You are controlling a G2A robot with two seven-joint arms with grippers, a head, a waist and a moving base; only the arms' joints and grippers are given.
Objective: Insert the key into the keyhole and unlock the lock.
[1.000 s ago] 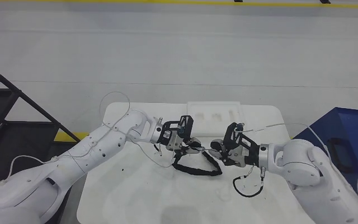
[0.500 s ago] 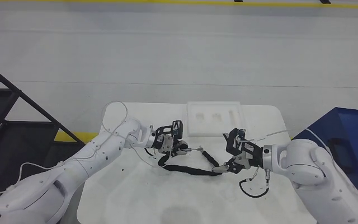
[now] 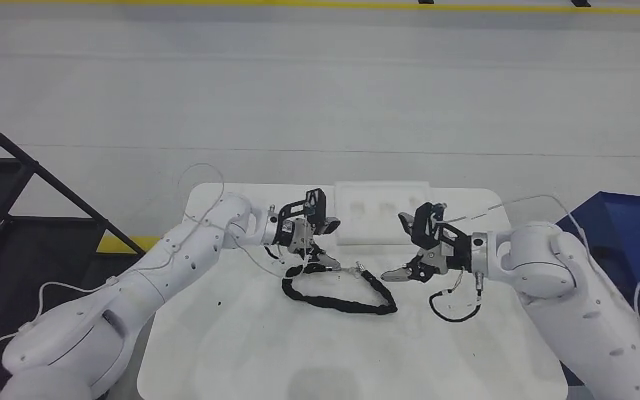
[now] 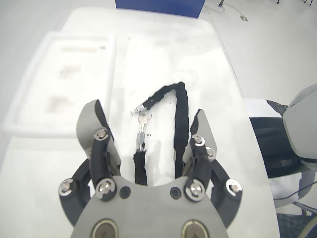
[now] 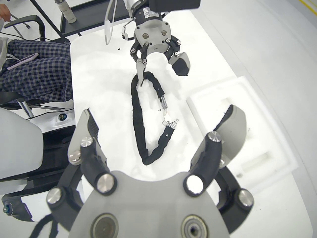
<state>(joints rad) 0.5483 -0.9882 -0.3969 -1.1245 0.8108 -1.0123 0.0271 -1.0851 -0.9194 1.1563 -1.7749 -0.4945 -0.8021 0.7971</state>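
A black sleeved chain lock (image 3: 340, 300) lies in a loop on the white table (image 3: 230, 350). One end carries a chrome cylinder (image 4: 140, 141), and a small silver key (image 4: 142, 122) sits in line with that cylinder's end, apparently inserted. The chain's (image 4: 182, 115) other end, with its metal pin, lies beside the key's head. My left gripper (image 3: 322, 245) hovers open just above the cylinder end of the chain, holding nothing. My right gripper (image 3: 402, 248) is open over the table, to the side of the loop's far bend. From the right wrist, the left gripper (image 5: 161, 73) stands over the chain (image 5: 137, 120) near the key (image 5: 167, 119).
A white foam tray (image 3: 383, 210) with shallow recesses sits at the table's far edge, between the two grippers. A blue bin (image 3: 600, 240) stands off the table beside the right arm. A loose black cable (image 3: 455, 305) hangs under the right wrist.
Both grippers have opened and let go of the lock. The chain, earlier bunched between them, now lies spread out on the table.
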